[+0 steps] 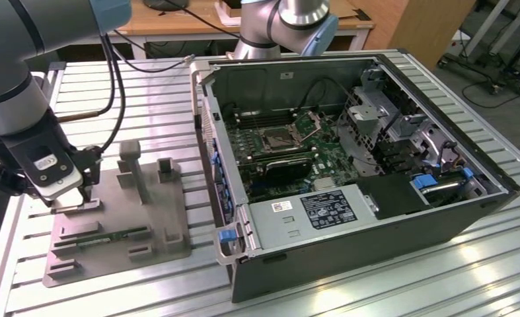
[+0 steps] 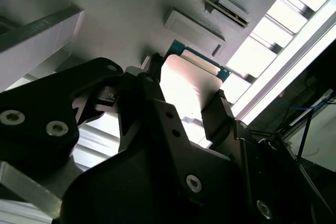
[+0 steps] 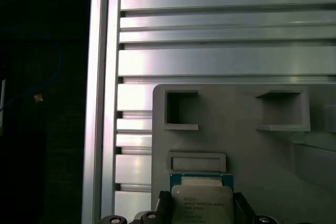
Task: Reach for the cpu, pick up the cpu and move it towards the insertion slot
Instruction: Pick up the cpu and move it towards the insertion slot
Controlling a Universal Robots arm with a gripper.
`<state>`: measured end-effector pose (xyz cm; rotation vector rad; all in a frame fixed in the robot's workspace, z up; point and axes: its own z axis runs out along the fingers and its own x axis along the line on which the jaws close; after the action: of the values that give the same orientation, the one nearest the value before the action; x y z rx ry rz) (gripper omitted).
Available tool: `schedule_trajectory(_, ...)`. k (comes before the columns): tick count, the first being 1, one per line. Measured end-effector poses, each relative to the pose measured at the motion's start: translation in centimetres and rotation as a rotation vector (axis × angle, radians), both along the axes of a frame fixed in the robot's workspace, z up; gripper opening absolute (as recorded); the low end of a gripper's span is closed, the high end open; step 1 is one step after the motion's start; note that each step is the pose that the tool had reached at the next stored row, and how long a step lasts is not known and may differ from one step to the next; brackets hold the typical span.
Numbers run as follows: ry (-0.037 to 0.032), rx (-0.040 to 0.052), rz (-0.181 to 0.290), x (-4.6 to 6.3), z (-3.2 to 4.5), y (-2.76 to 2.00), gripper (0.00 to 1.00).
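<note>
My fingers [image 2: 220,111] are closed to a narrow gap, pinching the cpu [image 2: 189,87] by two opposite edges so nothing presses its metal top. It lies between them, flat on the grey tray [image 3: 262,161].

I am seeing the cpu [image 3: 202,204] lid gleaming as smooth silver metal | tray [image 3: 247,150] looking matt grey plastic | table [image 3: 220,61] shining as ribbed bare metal

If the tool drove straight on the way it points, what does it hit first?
Probably the chip: the tool points down at the grey tray, and the first wrist view shows the chip right ahead of it. The tray lies beneath. How close they are is unclear.
</note>
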<state>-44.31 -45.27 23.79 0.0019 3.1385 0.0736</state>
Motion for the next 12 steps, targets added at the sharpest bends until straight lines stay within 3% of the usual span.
schedule_trajectory(12, 0.0, 0.0001, -0.002, 0.0, 0.33, 0.0, 0.55)
